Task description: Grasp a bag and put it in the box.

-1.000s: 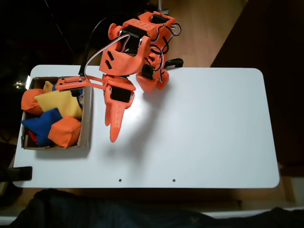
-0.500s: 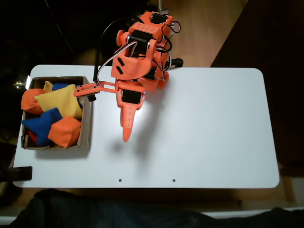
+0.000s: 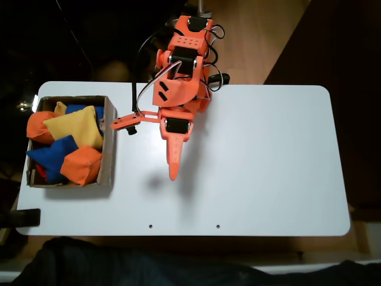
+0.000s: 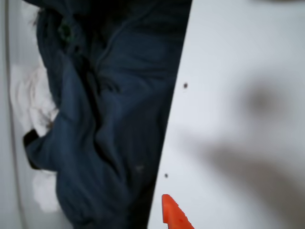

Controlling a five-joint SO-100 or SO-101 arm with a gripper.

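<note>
I am holding my claw wide apart and empty over the white counter. In the fixed view one finger is pointing down the picture above the bare surface, and the thin camera mount is reaching to the left toward the box, with its tip close to the right wall but apart from it. In the wrist view only the orange tip of one finger is showing at the bottom edge, next to the counter's border and a dark blue cloth that is lying beyond it.

I am judging that the placing step is done. The bag is lying inside the box, in the lower right corner as the fixed view shows it, touching the right wall and the blue bag. It is looking like a small, soft orange cushion, squarish, with rounded and slightly puffed corners, and it is sitting a little tilted against its neighbours.

A yellow bag is filling the upper part of the box, and a rounder orange bag is bulging over the left wall.

No loose bag is lying on the open counter in these pictures. So the next move, as I think, is calling for carrying the arm away from the box, without catching its wall with the camera mount.
</note>
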